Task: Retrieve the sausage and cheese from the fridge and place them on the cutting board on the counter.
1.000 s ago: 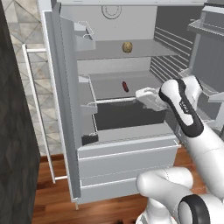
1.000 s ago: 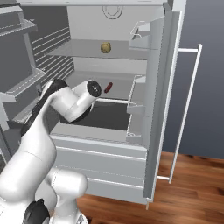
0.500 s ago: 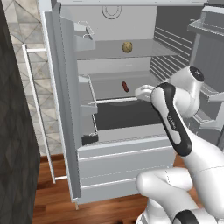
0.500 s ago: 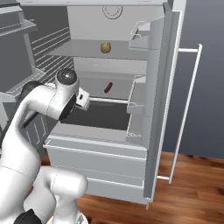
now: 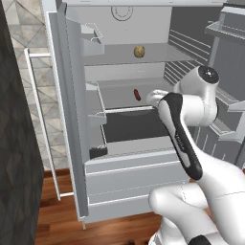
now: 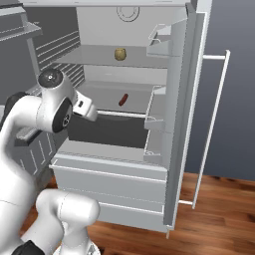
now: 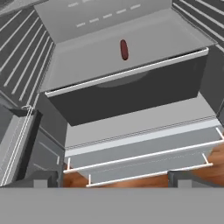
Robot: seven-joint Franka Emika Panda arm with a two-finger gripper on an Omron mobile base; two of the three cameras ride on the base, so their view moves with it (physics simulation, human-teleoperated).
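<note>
Left base view: the fridge (image 5: 72, 119) stands open, its pale-grey doors swung wide to either side. A small dark-red sausage (image 5: 137, 94) lies alone on the middle shelf (image 5: 115, 95), toward the back. One shelf higher sits a small rounded tan thing (image 5: 139, 51), too small to identify. The white arm (image 5: 184, 139) rises from the lower right and bends in front of the right half of the fridge, covering that end of the middle shelf and hiding all but the tip of the hand. Wooden floor (image 5: 62, 220) shows below the two base drawers.

Right base view: the sausage (image 6: 123, 99) lies on the same shelf, well apart from the arm's big joint (image 6: 55, 107) at the left. The tan thing (image 6: 119, 54) rests above. The open right door, with its bins (image 6: 159, 124), screens the fridge's right edge.

Hand view: the camera looks down and into the fridge. The sausage (image 7: 124, 49) lies lengthwise on the pale shelf, nothing beside it. Two dark fingertips (image 7: 41, 178) of the hand (image 7: 113, 179) stand far apart at the bottom, released and grasping nothing. Beneath the shelf a dark recess can be made out.
</note>
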